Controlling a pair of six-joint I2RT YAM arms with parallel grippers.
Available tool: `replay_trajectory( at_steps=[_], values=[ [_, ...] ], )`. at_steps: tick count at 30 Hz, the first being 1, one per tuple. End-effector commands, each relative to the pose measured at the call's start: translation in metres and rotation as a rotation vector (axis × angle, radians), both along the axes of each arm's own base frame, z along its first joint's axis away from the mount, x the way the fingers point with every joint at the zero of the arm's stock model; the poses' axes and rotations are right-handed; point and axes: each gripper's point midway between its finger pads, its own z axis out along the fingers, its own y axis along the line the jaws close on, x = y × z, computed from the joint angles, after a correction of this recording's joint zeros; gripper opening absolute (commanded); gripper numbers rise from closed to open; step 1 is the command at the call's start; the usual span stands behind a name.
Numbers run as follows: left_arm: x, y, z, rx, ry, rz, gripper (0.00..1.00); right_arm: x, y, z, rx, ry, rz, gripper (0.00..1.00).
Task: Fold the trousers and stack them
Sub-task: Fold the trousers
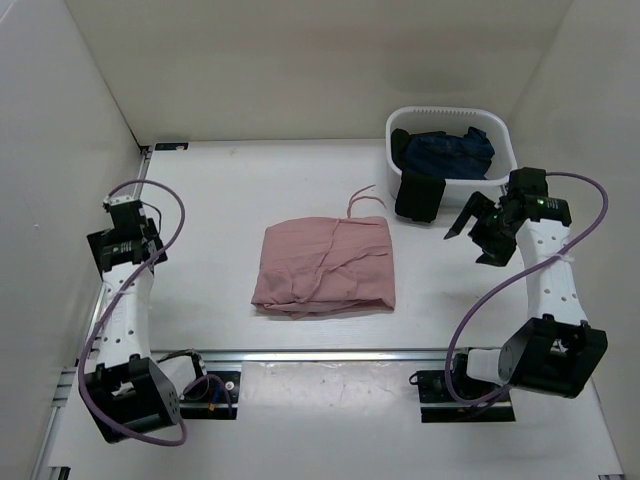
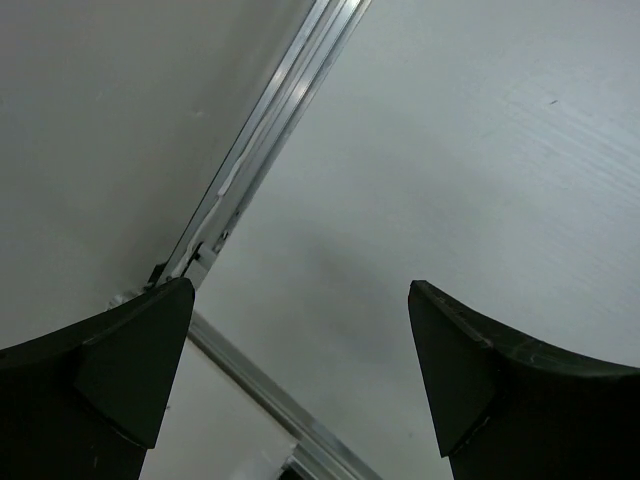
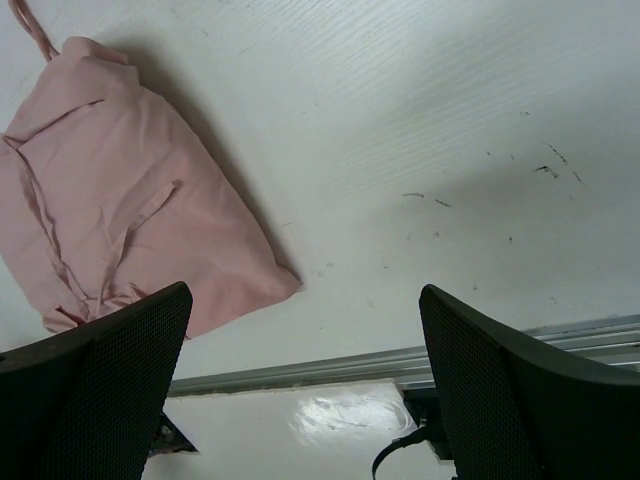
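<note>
The dusty-pink trousers (image 1: 325,266) lie folded into a rough square on the middle of the table, with the thin drawstring (image 1: 360,199) trailing off the far edge. They also show in the right wrist view (image 3: 120,220) at upper left. My left gripper (image 1: 128,228) is open and empty at the table's left edge, far from the trousers; the left wrist view shows only its fingers (image 2: 120,360) over bare table. My right gripper (image 1: 473,240) is open and empty, held above the table to the right of the trousers, in front of the basket.
A white basket (image 1: 497,135) at the back right holds a dark navy-blue garment (image 1: 448,152); a black cloth (image 1: 420,195) hangs over its front left rim. A metal rail (image 1: 330,353) runs along the near edge. White walls enclose the table.
</note>
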Motion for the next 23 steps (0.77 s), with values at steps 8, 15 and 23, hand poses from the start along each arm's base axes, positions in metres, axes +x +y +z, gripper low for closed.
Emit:
replay_trajectory(
  at_steps=[8, 15, 23],
  values=[
    [-0.037, 0.005, -0.007, -0.03, 0.03, 0.056, 1.0, 0.009, -0.007, 0.022, -0.048, -0.047, 0.047, 0.99],
    [-0.041, 0.007, -0.01, -0.054, 0.033, 0.068, 1.0, 0.014, -0.006, 0.022, -0.042, -0.058, 0.05, 0.99],
    [-0.043, 0.009, -0.008, -0.054, 0.033, 0.077, 1.0, 0.018, -0.01, 0.02, -0.068, -0.082, 0.061, 0.99]
  ],
)
